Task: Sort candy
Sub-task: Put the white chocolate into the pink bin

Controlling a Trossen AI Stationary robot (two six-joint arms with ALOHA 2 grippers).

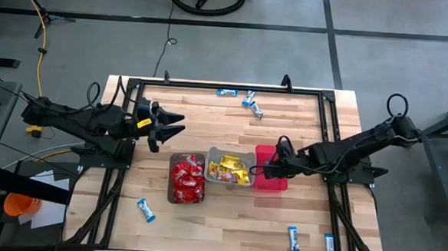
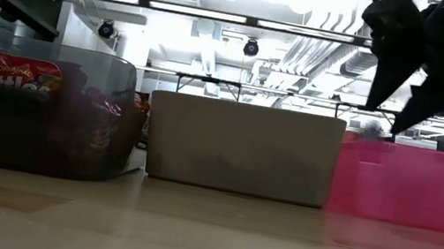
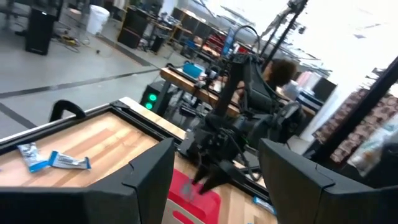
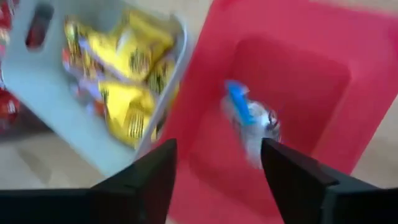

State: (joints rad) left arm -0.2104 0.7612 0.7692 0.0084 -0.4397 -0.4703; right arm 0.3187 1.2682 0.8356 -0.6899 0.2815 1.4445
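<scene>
Right tool (image 1: 266, 172) hovering over the pink bin (image 1: 272, 183), fingers spread wide and gripping nothing; blue-and-white bar (image 4: 252, 121) lying loose in the bin directly below. Remaining bars (image 1: 310, 241) lying on the surface nearest this arm, long axes toward the front edge. Left tool (image 1: 179, 128) waiting open, empty, beyond the brown bin (image 1: 187, 157).

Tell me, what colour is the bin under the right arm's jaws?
Pink bin, with a blue-and-white bar inside; the right wrist view shows it best.
</scene>
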